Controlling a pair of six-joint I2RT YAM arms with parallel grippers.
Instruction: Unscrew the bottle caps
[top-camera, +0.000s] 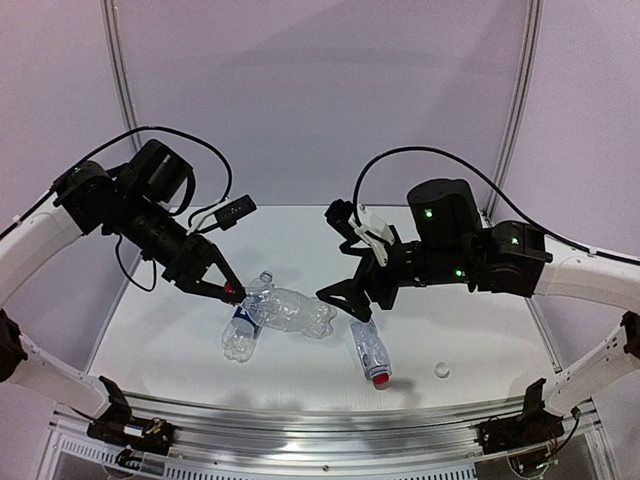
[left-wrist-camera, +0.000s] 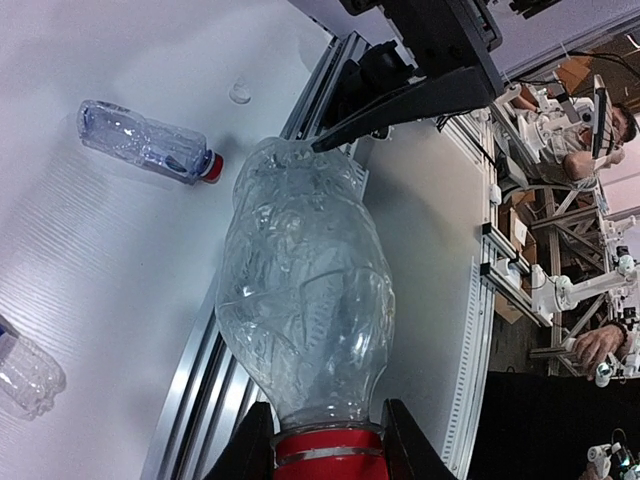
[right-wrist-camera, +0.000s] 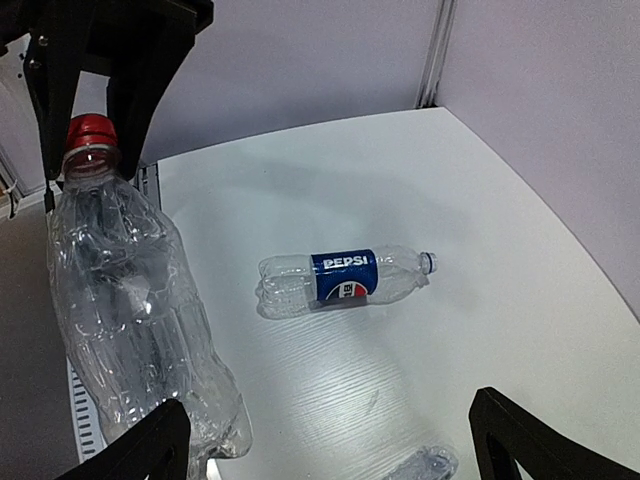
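3 clear plastic bottles were before me on the wide white table (top-camera: 480, 340). The largest, a crumpled, unlabelled clear plastic bottle (top-camera: 290, 310), was held above the table, nearly level, between my 2 grippers. My left gripper (top-camera: 228, 290) was closed narrowly on its red plastic screw cap (left-wrist-camera: 325, 455), 1 finger on each side. My right gripper (right-wrist-camera: 330, 440) was spread as wide as it goes at the bottle's base and gripped nothing. I could not tell whether a finger touched the base. Under it, the clear bottle with the blue Pepsi label (right-wrist-camera: 340, 278) lay on its side, apparently uncapped. The ribbed clear bottle (top-camera: 370, 348) lay nearer the front edge, its small red cap (top-camera: 380, 379) on. 1 whitish round cap (top-camera: 441, 369) lay loose to its right.
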